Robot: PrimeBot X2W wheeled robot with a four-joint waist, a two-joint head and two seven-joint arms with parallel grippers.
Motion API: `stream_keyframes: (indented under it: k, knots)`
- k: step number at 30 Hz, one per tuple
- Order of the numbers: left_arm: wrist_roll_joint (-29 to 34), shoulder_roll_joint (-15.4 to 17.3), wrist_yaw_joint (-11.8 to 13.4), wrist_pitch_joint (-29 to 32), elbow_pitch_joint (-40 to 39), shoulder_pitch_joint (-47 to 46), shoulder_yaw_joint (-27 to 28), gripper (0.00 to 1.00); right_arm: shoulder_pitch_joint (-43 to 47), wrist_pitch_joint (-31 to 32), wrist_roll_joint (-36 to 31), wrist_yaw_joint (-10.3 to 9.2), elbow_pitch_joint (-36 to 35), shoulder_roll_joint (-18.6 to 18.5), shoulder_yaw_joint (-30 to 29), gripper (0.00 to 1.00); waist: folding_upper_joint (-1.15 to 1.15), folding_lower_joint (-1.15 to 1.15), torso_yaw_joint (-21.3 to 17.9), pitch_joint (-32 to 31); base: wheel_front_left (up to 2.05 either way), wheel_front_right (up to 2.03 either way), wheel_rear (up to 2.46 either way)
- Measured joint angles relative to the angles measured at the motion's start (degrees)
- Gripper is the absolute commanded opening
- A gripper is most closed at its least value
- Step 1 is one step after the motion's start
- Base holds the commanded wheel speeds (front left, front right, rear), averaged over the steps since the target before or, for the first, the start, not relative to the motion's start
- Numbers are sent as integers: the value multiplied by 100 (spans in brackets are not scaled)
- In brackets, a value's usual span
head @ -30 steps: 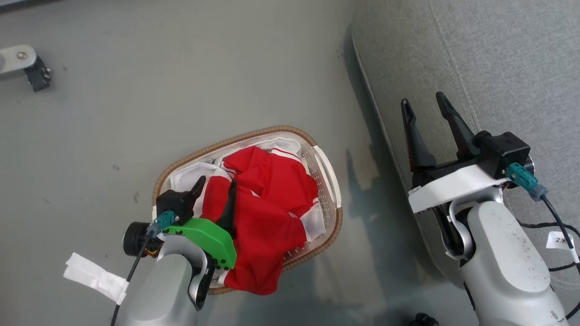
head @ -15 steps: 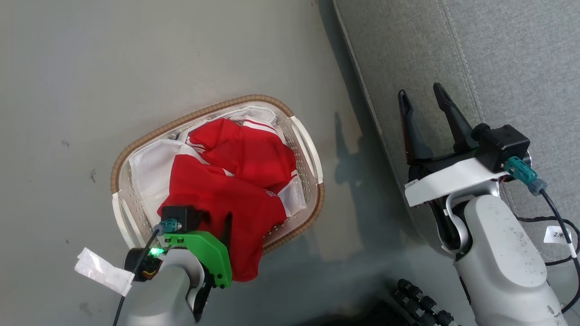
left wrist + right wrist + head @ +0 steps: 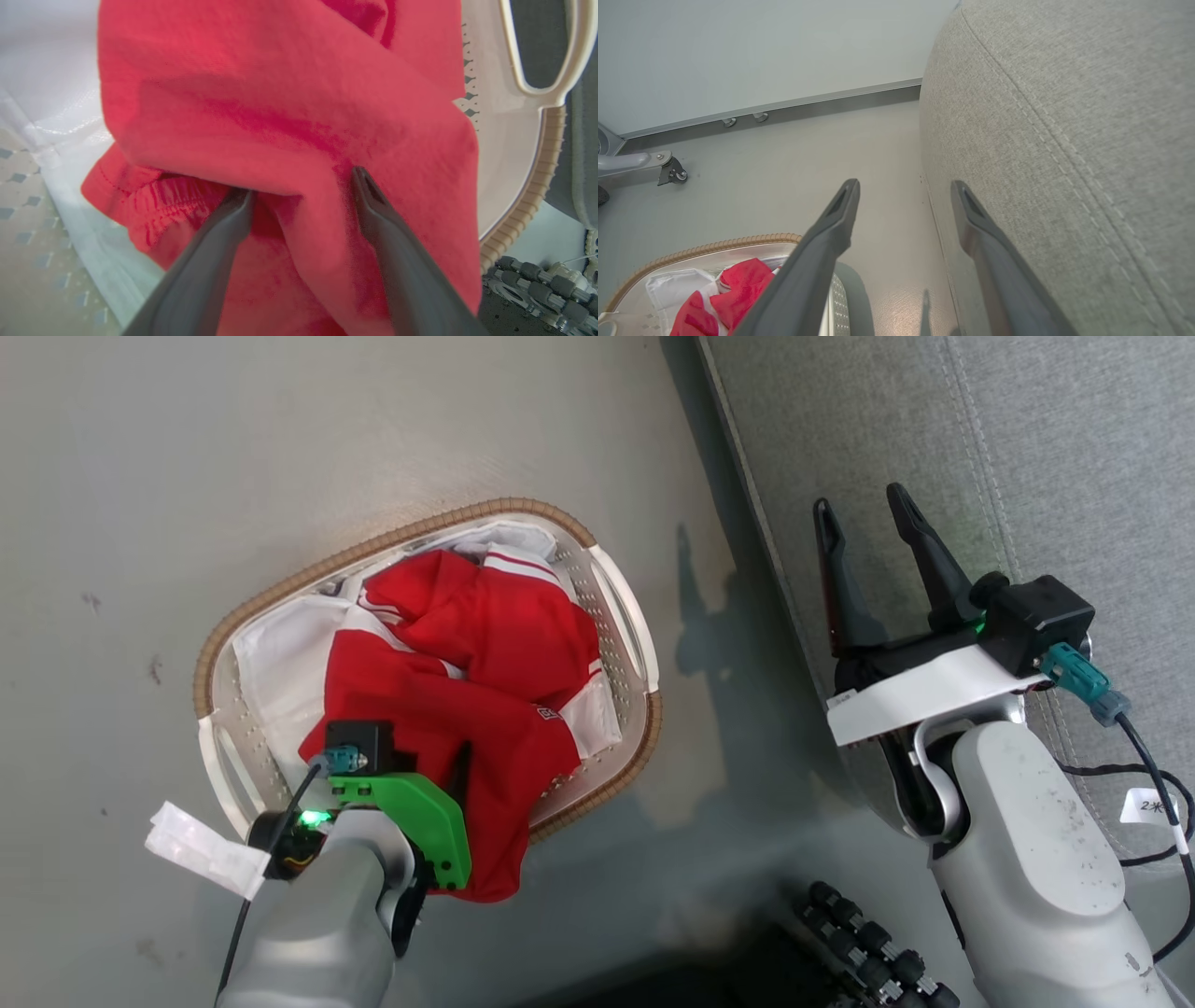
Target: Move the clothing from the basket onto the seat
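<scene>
- Left wrist view: left gripper (image 3: 303, 184) has its fingers apart and pushed into the soft bright red clothing with white trim (image 3: 280, 93). A fold of the fabric bulges between them and is not clamped. The left fingertip is tucked under a fold.
- Same view: plain white liner sheet (image 3: 46, 70) at 9 o'clock. Wall and handle of the oval white perforated plastic basket with brown woven rim (image 3: 551, 149) at 2–3 o'clock.
- Head view: basket sits on the grey floor (image 3: 280, 420), 9 o'clock of centre. Clothing is piled inside on the liner, with one red edge draped over the rim at the basket's 6 o'clock, beside the left arm.
- Head view: large grey fabric-upholstered seat with stitched seams (image 3: 1074, 429) at 1–3 o'clock, near the basket but apart from it. Right gripper (image 3: 860, 502) at 3 o'clock has its fingers spread and empty, over the seat's edge.
- Right wrist view: right fingers apart with nothing between them. Seat at 3 o'clock, floor at 10 o'clock, basket with red clothing at 7 o'clock.
</scene>
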Motion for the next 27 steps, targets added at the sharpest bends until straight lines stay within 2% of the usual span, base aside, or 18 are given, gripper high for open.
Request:
stream_keyframes:
  k: [10,11,13,18,27]
  knots:
    - [54,2,0,77,344,-433,-335,100,-105,0,98,0,-133,7,59,100,0,0,-90,369,0,0,0]
    - [73,4,0,73,365,-467,-366,48,-118,0,115,0,-126,7,57,100,0,0,-94,384,0,0,0]
    - [57,4,0,-9,383,-490,-367,0,-126,0,142,0,-100,7,53,100,0,0,-93,373,0,0,0]
    - [-101,9,0,-135,335,-418,-396,0,-129,0,187,0,13,9,67,100,0,0,-56,213,0,0,0]
    - [-389,10,0,-311,-240,221,-647,0,72,0,104,0,246,13,46,100,0,0,64,-390,0,0,0]
